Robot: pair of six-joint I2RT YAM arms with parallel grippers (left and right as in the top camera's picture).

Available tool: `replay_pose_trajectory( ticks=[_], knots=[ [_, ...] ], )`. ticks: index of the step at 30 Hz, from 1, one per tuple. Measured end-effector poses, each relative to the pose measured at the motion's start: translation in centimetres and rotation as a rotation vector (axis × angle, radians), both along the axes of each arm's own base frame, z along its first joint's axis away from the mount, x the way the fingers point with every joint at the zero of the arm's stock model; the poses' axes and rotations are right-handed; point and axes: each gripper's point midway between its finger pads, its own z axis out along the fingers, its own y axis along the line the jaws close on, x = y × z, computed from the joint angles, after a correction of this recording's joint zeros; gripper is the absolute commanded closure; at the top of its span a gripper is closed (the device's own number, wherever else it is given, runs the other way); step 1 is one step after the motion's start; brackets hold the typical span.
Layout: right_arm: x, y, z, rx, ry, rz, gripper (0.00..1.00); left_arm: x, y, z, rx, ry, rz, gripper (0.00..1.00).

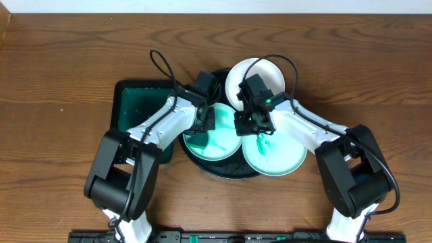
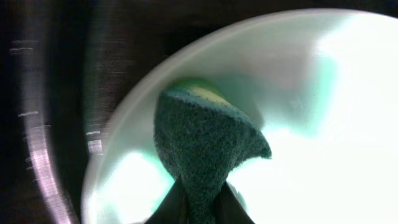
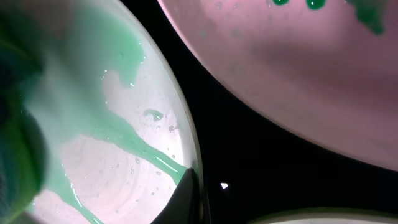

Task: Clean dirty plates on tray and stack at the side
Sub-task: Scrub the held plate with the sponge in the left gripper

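Sponge [image 2: 205, 149]: dark green, pinched in the closed left gripper [image 2: 202, 208], pressed onto the teal plate [image 2: 323, 124].
Plate under sponge: lies in the left half of the black tray [image 1: 226, 170].
Right gripper [image 3: 186, 199]: closed, empty, tip at that plate's rim.
White plate [image 1: 239, 75]: overlaps the black tray's far rim.
Smeared plate [image 1: 280, 158]: overlaps the black tray's right rim.
Green tray [image 1: 135, 108]: just left of the black tray.

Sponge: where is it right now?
The left wrist view shows the sponge pinched in the left gripper, pressed on the teal-smeared plate at the left of the black tray.
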Motion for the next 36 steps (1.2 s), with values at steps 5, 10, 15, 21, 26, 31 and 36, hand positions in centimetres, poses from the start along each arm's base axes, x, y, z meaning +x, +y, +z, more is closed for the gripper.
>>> replay_pose_trajectory(
  ticks=[5,10,15,21,26,31,36],
  knots=[
    [0.0,-0.1,0.0,-0.003,0.001,-0.001,0.99,-0.6,-4.7,0.5,-0.182,0.006,-0.114,0.93],
    [-0.2,-0.3,0.1,-0.004,0.011,-0.006,0.99,-2.1,-7.8,0.8,-0.287,0.031,-0.169,0.93],
    [-0.2,-0.4,0.0,-0.009,0.013,-0.005,0.99,-1.2,-7.2,0.7,-0.29,0.02,-0.096,0.93],
    [-0.3,-0.4,0.0,-0.009,0.014,-0.005,0.99,1.4,-1.5,0.2,-0.155,-0.021,0.103,0.94],
    [-0.2,-0.4,0.0,-0.008,0.014,-0.005,0.99,2.0,2.1,0.3,-0.041,-0.041,0.186,0.93],
    [-0.2,-0.4,0.0,-0.008,0.013,-0.005,0.99,1.4,3.0,0.3,0.016,-0.029,0.191,0.93],
    [-0.2,-0.4,0.0,-0.009,0.013,-0.005,0.99,0.4,1.3,0.3,-0.031,0.011,0.087,0.93]
  ],
)
